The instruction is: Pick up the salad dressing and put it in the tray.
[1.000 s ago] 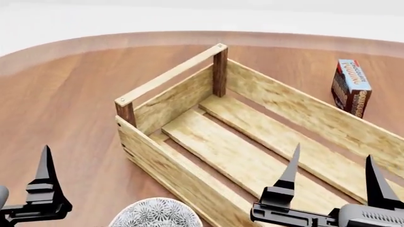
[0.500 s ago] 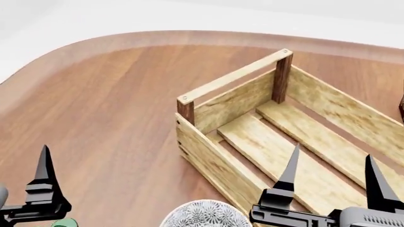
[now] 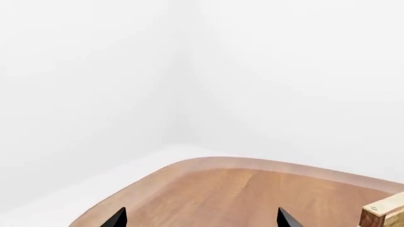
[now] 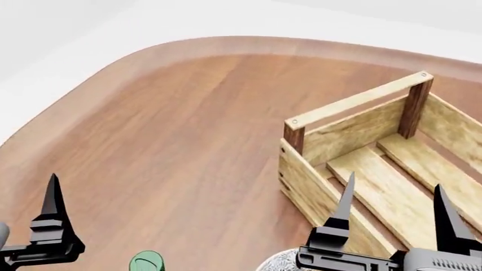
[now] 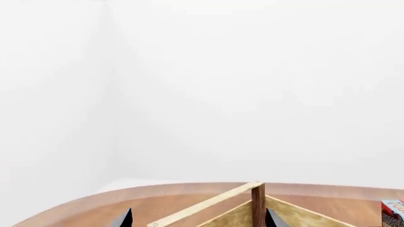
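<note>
Only the round glossy green cap of the salad dressing [image 4: 147, 261] shows, at the bottom edge of the head view on the wooden table; its body is cut off. The tray [image 4: 354, 101], a light-wood crate with dark corner posts, stands to the right of it and holds nothing in the part I can see. My left gripper [image 3: 200, 220] is open and empty, and one of its fingers [image 4: 53, 209] rises just left of the cap. My right gripper [image 4: 395, 183] is open and empty, hanging over the tray's near end. The tray's top rail [image 5: 208, 205] shows between its tips.
The rim of a white patterned bowl [image 4: 280, 263] peeks in at the bottom, between the cap and the tray. A blue-and-red box [image 5: 392, 210] stands beyond the tray. The table's curved edge [image 4: 113, 68] runs along the left and back, with white floor past it.
The head view has swung left: the tray slid towards the right of the picture, the box dropped out of it, and the green cap came further into sight. Both grippers stay open.
</note>
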